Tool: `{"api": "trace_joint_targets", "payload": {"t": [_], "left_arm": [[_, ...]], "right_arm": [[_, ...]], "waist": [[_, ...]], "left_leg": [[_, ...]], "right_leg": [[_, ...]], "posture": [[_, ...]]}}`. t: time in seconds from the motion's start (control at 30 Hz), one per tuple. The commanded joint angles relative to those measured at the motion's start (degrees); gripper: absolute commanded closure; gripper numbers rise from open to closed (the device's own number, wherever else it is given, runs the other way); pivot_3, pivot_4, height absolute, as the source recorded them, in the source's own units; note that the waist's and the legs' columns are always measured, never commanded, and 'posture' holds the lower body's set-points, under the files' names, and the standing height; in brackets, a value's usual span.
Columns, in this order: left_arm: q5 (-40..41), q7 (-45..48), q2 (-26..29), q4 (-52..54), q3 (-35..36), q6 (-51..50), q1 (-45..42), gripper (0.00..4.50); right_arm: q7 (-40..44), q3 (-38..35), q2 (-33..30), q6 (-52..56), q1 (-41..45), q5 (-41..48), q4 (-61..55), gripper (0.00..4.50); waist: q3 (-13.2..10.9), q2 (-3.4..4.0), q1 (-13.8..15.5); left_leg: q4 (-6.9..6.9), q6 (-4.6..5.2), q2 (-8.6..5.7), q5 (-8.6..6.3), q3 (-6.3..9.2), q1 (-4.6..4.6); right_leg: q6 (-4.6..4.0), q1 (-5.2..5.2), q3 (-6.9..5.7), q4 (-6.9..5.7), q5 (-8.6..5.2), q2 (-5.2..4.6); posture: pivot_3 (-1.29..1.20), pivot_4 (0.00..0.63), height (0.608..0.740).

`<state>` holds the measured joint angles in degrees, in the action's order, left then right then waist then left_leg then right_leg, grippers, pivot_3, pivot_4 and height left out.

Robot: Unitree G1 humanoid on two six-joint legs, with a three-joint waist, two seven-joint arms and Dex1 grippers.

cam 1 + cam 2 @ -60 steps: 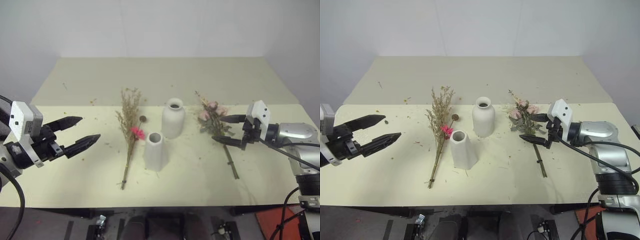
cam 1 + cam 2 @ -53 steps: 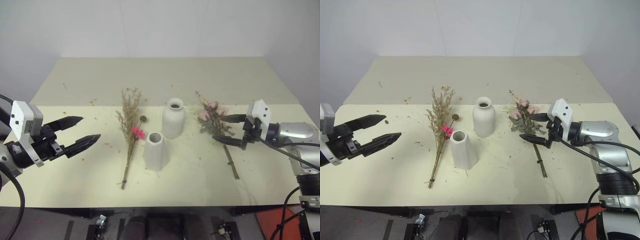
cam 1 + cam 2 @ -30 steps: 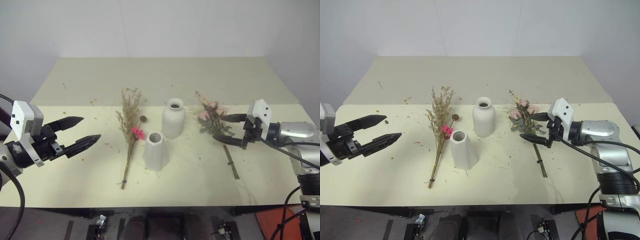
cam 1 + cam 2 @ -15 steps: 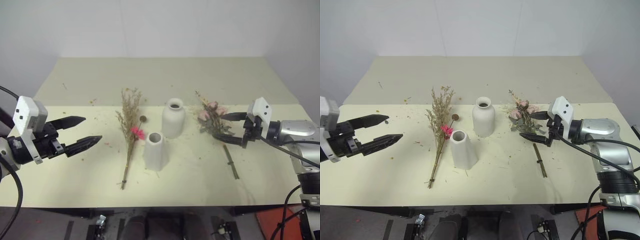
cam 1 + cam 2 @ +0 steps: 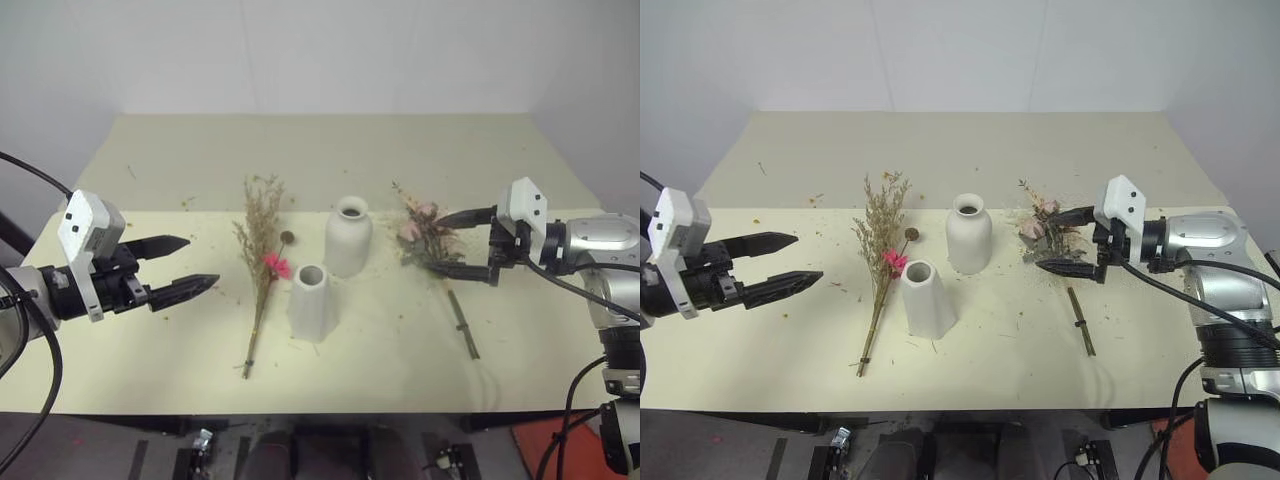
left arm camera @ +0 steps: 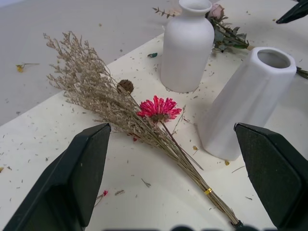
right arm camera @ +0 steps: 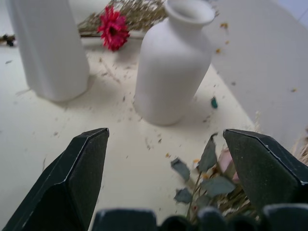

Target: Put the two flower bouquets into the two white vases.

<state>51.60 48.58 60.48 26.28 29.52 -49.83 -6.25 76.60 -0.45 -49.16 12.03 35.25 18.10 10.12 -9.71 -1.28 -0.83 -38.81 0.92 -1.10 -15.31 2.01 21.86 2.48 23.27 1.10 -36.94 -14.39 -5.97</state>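
Rose bouquet [image 5: 430, 240] lies below my right gripper's [image 5: 452, 241] spread fingers; left gripper [image 5: 185, 266] also spread (nine o'clock).

I see the tan bouquet [image 5: 259, 262] and rose bouquet [image 5: 430, 245] lying flat, flanking the upright bottle vase [image 5: 347, 237] and cone vase [image 5: 311, 302].

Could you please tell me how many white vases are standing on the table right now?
2. The rounded bottle-shaped vase stands mid-table between the two bouquets; the tapering cone-shaped vase stands just in front of it, toward the robot's left. None appears hidden.
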Motion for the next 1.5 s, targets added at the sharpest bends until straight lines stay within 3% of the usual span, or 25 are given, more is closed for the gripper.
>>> {"api": "trace_joint_targets", "payload": {"t": [0.03, 0.23, 0.47, 0.8, 0.97, 1.27, 1.37, 1.5], "left_arm": [[0.24, 3.02, 2.31, -0.11, 0.49, 3.02, -4.61, 0.03], [0.91, 10.69, 4.08, -4.36, -3.71, 7.2, -16.02, 0.03], [0.38, 15.77, 1.85, -7.17, -12.57, 8.88, -26.55, 0.03], [-4.15, 20.64, -1.59, -11.98, -19.56, 11.39, -31.87, 0.03], [-5.31, 21.81, -2.27, -12.08, -19.73, 11.56, -31.39, 0.03], [-5.7, 21.48, -2.19, -10.86, -18.14, 10.8, -29.19, 0.03], [-5.52, 21.18, -1.9, -10.36, -17.37, 10.51, -28.43, 0.0], [-5.37, 20.76, -1.9, -9.8, -16.69, 10.06, -27.94, 0.0]], "right_arm": [[2.21, 0.9, -3.66, 3.65, 3.23, -1.09, -0.07, 0.0], [4.12, 5.87, -7.68, 14.7, 8.99, -3.94, 0.24, 0.0], [5.91, 14.87, -10.06, 29.51, 16.52, -9.68, 1.92, 0.0], [4.25, 33.4, 0.35, 48.07, 33.16, -22.69, 25.86, 0.0], [4.83, 35.93, 5.6, 50.78, 37.72, -23.87, 33.47, 0.0], [5.69, 38.57, 10.93, 49.55, 37.24, -26.3, 37.98, 0.0], [6.41, 39.78, 10.79, 49.69, 36.13, -27.0, 36.55, 0.55], [5.1, 38.75, 11.39, 49.69, 36.35, -27.09, 37.72, 1.94]], "waist": [[-0.01, 0.01, 0.02], [-0.03, 0.05, -0.07], [-0.06, 0.06, -0.24], [-0.06, 0.06, -0.92], [-0.06, 0.06, -1.57], [-0.06, 0.07, -1.72], [-0.06, 0.07, -1.64], [-0.06, 0.07, -1.66]], "left_leg": [[0.0, 0.0, 0.0, 0.0, 0.0, 0.0], [0.0, 0.0, -0.03, 0.0, -0.01, 0.04], [-0.04, 0.0, -0.06, 0.0, -0.04, 0.17], [-0.09, -0.03, -0.11, 0.03, -0.17, 0.51], [-0.18, -0.15, -0.11, 0.12, -0.18, 1.06], [-0.18, -0.14, -0.11, 0.11, -0.16, 1.05], [-0.19, -0.14, -0.12, 0.11, -0.15, 1.04], [-0.23, -0.14, -0.12, 0.11, -0.15, 0.99]], "right_leg": [[0.0, 0.0, -0.01, 0.01, 0.0, 0.0], [0.0, 0.02, -0.05, 0.05, 0.0, 0.01], [0.01, 0.13, -0.05, 0.01, 0.0, 0.03], [0.0, 0.62, 0.03, -0.16, 0.0, 0.11], [0.01, 1.2, 0.07, -0.27, 0.03, 0.11], [0.07, 1.18, 0.06, -0.28, 0.06, 0.11], [0.07, 1.15, 0.06, -0.28, 0.06, 0.11], [0.07, 1.13, 0.06, -0.27, 0.06, 0.1]], "posture": [[0.0, 0.15, 0.74], [0.0, 0.15, 0.74], [0.0, 0.15, 0.74], [0.0, 0.15, 0.74], [0.0, 0.15, 0.74], [0.0, 0.15, 0.74], [0.0, 0.15, 0.74], [0.0, 0.15, 0.74]]}}
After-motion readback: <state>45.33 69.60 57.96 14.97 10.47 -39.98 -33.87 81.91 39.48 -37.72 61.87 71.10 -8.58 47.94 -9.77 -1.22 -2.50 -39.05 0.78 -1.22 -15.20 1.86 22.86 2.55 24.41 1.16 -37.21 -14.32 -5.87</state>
